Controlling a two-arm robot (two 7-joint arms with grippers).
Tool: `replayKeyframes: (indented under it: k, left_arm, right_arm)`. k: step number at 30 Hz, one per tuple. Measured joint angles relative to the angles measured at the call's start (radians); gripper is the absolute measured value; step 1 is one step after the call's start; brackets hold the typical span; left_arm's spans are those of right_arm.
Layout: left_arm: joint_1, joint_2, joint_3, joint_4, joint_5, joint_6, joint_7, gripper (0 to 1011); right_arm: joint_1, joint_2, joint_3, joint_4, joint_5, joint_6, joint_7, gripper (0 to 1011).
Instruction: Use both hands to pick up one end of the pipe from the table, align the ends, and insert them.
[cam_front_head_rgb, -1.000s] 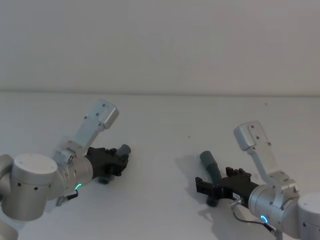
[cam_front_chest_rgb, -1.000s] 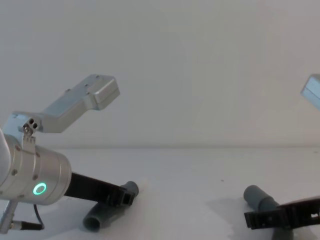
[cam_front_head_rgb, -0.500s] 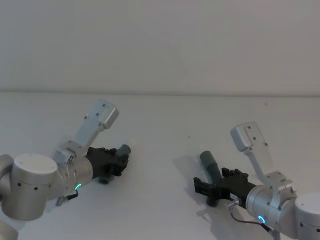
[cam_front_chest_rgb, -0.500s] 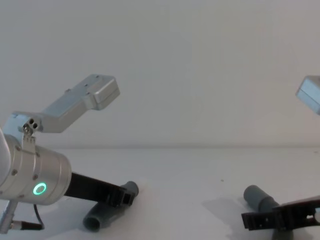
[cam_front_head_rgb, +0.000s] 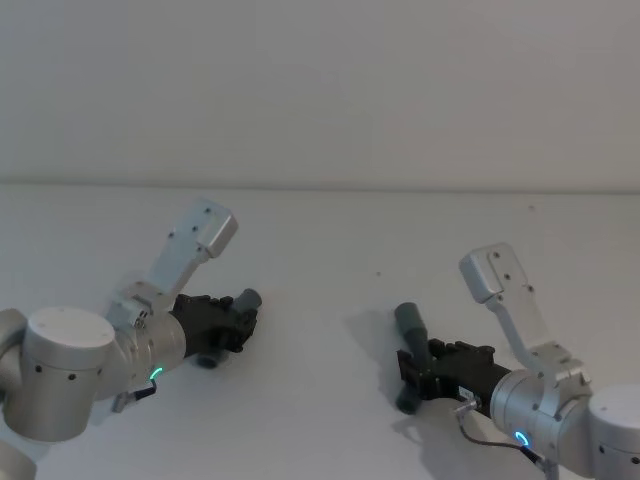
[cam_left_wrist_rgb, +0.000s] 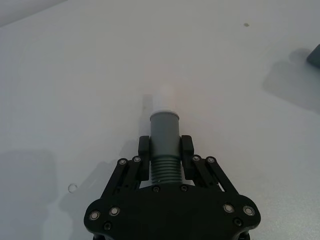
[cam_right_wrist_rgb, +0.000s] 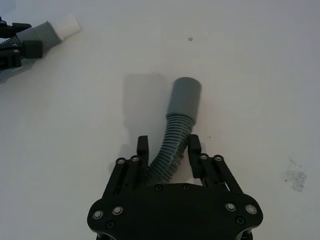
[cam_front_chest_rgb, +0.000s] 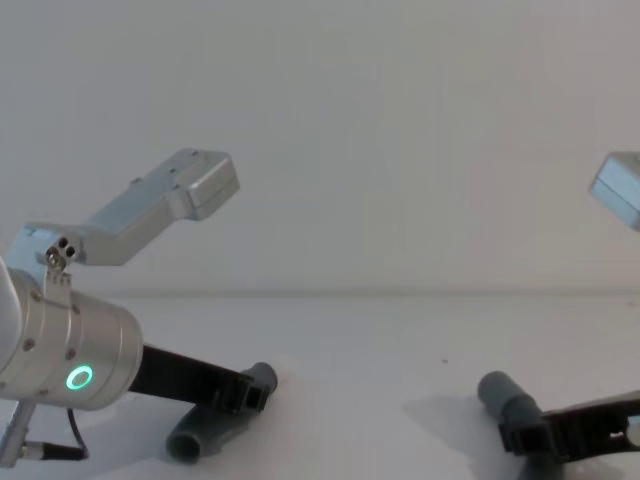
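Note:
Two dark-grey ribbed pipe pieces lie low on the white table (cam_front_head_rgb: 320, 250). My left gripper (cam_front_head_rgb: 238, 318) is shut on the left piece (cam_front_head_rgb: 247, 298). In the left wrist view its fingers (cam_left_wrist_rgb: 145, 145) clamp the ribbed body, and the grey cuff (cam_left_wrist_rgb: 165, 127) and white spigot (cam_left_wrist_rgb: 163, 97) point away. In the chest view this piece (cam_front_chest_rgb: 200, 435) bends down to the table below the left gripper (cam_front_chest_rgb: 250, 392). My right gripper (cam_front_head_rgb: 412, 368) is closing on the ribbed body of the right piece (cam_right_wrist_rgb: 172, 145). Its plain cuff (cam_right_wrist_rgb: 183, 97) sticks out beyond the fingers (cam_right_wrist_rgb: 194, 146) and shows again as the cuff (cam_front_chest_rgb: 497, 392).
A silver bracket (cam_front_head_rgb: 205, 228) rises over the left wrist and another bracket (cam_front_head_rgb: 495, 272) over the right. A small dark speck (cam_front_head_rgb: 378, 272) marks the table between the arms. Bare table separates the two pieces. A pale wall stands behind.
The right gripper's fingers have drawn in from wide apart onto the right piece. That piece has turned slightly, its cuff shifting left. The left arm has not moved.

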Motion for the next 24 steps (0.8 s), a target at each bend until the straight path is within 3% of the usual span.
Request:
replayKeyframes:
  k: [6, 12, 24]
  left_arm:
    - [0.0, 0.0, 0.0, 0.0, 0.0, 0.0, 0.0, 348]
    - [0.0, 0.0, 0.0, 0.0, 0.0, 0.0, 0.0, 348]
    - [0.0, 0.0, 0.0, 0.0, 0.0, 0.0, 0.0, 348]
  right_arm:
    - [0.0, 0.0, 0.0, 0.001, -0.001, -0.001, 0.001, 282]
    - [0.001, 0.0, 0.0, 0.001, -0.001, -0.001, 0.002, 139]
    - [0.001, 0.0, 0.0, 0.001, -0.001, -0.002, 0.002, 108]
